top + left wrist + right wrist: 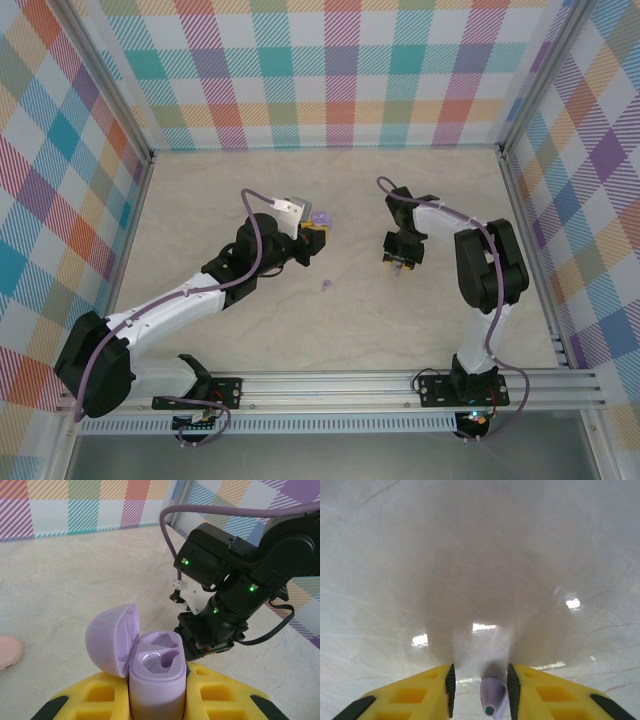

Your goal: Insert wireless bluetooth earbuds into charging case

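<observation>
- Clamping the lilac charging case (155, 680) upright with the left gripper (157, 700), its yellow fingers (95, 697) closed against both sides of the case body; holding it just right of the middle of the marbled table (250, 180), toward the far side, where the top view shows the left gripper (316, 233) and the case (322, 217)
- Keeping the hinged lid (112, 637) swung fully open to the left; showing two moulded sockets in the top of the case, both bare and glossy
- Closing on a lilac earbud (492, 695) with the right gripper (481, 685), jaws still open around it; pressing against the right pad, with a sliver of gap beside the left pad on the part in view; pointing its dark teal-tipped stem toward the camera
- Hanging the right gripper (400, 262) nose-down to the right of the case, near it but apart; appearing in the left wrist view as the right gripper (207, 642) just beyond the open case
- Lying loose on the table, a second earbud (326, 286), tiny and lilac, nearer than the case and between the two grippers
- Sitting at the left edge of the left wrist view, a pale pink rounded object (7, 652), too cropped for telling what it is
</observation>
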